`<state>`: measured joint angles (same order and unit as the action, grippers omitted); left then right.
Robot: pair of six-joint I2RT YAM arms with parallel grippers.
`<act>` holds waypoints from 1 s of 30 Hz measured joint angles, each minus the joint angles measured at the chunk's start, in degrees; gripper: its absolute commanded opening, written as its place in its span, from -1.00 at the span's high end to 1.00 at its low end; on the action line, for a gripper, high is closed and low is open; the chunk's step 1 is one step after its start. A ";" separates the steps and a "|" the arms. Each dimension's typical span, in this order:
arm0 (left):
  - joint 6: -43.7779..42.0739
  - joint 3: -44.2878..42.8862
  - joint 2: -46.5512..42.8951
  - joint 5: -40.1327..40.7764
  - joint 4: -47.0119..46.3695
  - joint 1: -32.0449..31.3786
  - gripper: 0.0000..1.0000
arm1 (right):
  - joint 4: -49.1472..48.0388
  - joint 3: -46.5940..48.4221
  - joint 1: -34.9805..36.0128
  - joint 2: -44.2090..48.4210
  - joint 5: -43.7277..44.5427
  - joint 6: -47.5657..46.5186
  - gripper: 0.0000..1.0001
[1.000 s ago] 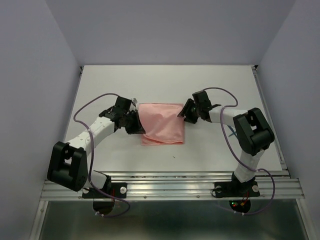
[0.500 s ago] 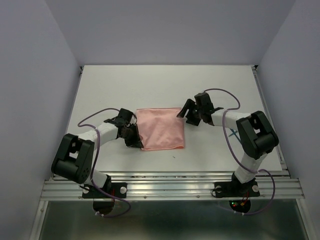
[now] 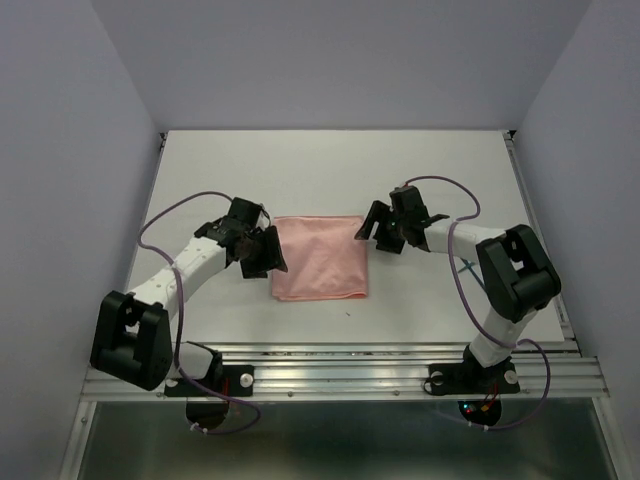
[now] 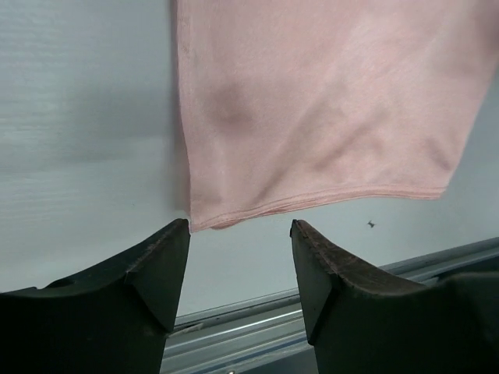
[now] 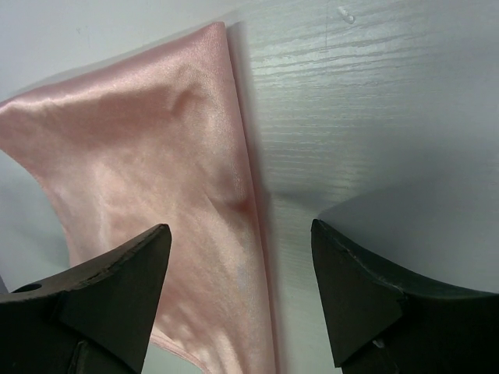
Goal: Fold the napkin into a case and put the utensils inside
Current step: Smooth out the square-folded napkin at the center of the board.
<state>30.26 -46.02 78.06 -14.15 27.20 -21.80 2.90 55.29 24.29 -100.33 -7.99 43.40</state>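
The salmon-pink napkin (image 3: 320,258) lies flat on the white table as a roughly square folded piece. My left gripper (image 3: 268,255) is open at its left edge. In the left wrist view the fingers (image 4: 156,265) stand wide apart just short of the napkin's (image 4: 312,101) hemmed corner, with nothing between them. My right gripper (image 3: 372,228) is open at the upper right corner, and its jaws straddle the napkin's (image 5: 148,179) right edge from above without touching it. Of the utensils, only a dark-teal sliver (image 3: 467,266) shows beside the right arm.
The table's metal front rail (image 3: 340,365) runs along the near edge, just beyond the left gripper's tips (image 4: 240,226). Purple cables (image 3: 165,215) loop off both arms. Grey walls close in the left, right and back.
The left gripper went from shut on the napkin's left edge to open and let it go. The right gripper opened wider. The napkin settled flat, its near left corner now squared.
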 measured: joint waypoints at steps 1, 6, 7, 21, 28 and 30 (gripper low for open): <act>-0.11 -2.21 -1.27 1.20 1.73 0.00 -0.31 | 0.28 0.00 0.00 0.11 0.02 -0.26 -0.56; -0.44 -8.74 -4.81 5.07 3.87 0.02 0.12 | 2.27 0.26 0.00 0.57 0.02 -2.40 -0.40; -0.55 -9.16 -4.85 5.27 3.74 0.02 0.28 | 2.97 0.28 0.02 0.74 0.04 -2.80 -0.19; -0.66 -0.72 5.49 0.87 -4.70 0.00 1.00 | 8.68 -3.32 10.12 8.83 -2.60 -6.05 0.73; -0.66 1.03 8.85 2.05 -6.93 0.02 1.00 | 7.61 -9.35 11.06 7.39 -4.59 -5.22 0.77; -0.72 0.92 8.87 2.47 -6.91 0.00 1.00 | 6.78 -9.01 10.99 6.80 -5.31 -5.29 0.78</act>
<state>29.54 -45.10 86.94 -11.68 20.29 -21.80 9.67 46.28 35.29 -93.54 -13.30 38.11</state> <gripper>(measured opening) 0.022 0.117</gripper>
